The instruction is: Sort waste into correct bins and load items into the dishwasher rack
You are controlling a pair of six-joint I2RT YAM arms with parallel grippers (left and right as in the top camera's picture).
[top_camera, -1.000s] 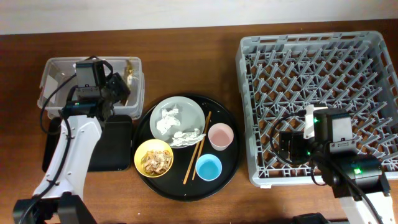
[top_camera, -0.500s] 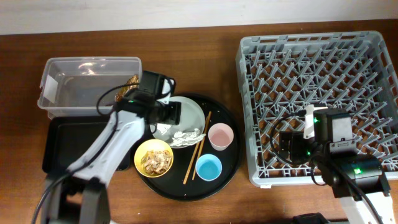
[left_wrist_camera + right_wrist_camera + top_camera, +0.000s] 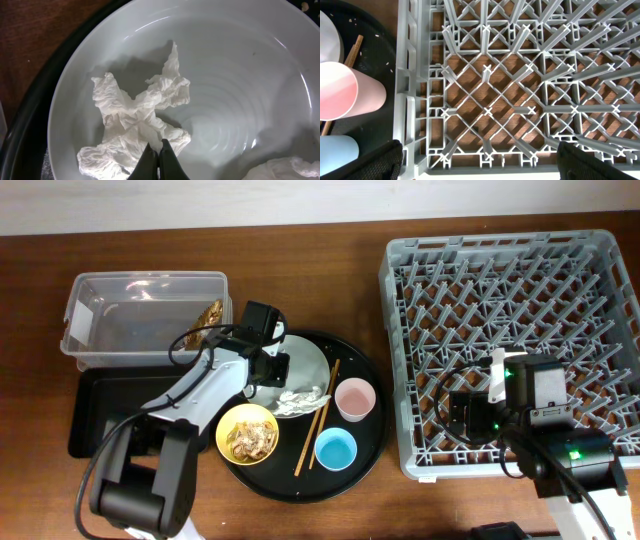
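Crumpled napkins number two here: the first napkin (image 3: 132, 125) lies in the single grey-green plate (image 3: 240, 75), at the upper left of the round black tray (image 3: 290, 476). The second napkin (image 3: 300, 399) hangs off the plate's lower right rim, beside the one pair of chopsticks (image 3: 318, 418). The left arm reaches up from the lower left of the frame, elbow bent and wrist tipped down over the plate. The left claw (image 3: 156, 160) is pinched tight on the lower folds of the first napkin. The right arm hangs over the lower left part of the dishwasher rack (image 3: 510, 300) at the right of the counter, and the right claw (image 3: 480, 160) is spread wide, holding nothing. On the round tray I count one yellow bowl (image 3: 247, 432) of brownish scraps, one pink cup (image 3: 354, 399) and one blue cup (image 3: 335, 449). At upper left stands one clear tub (image 3: 120, 320) with a gold wrapper (image 3: 210, 313) inside, and below it is one shallow black tray (image 3: 85, 415).
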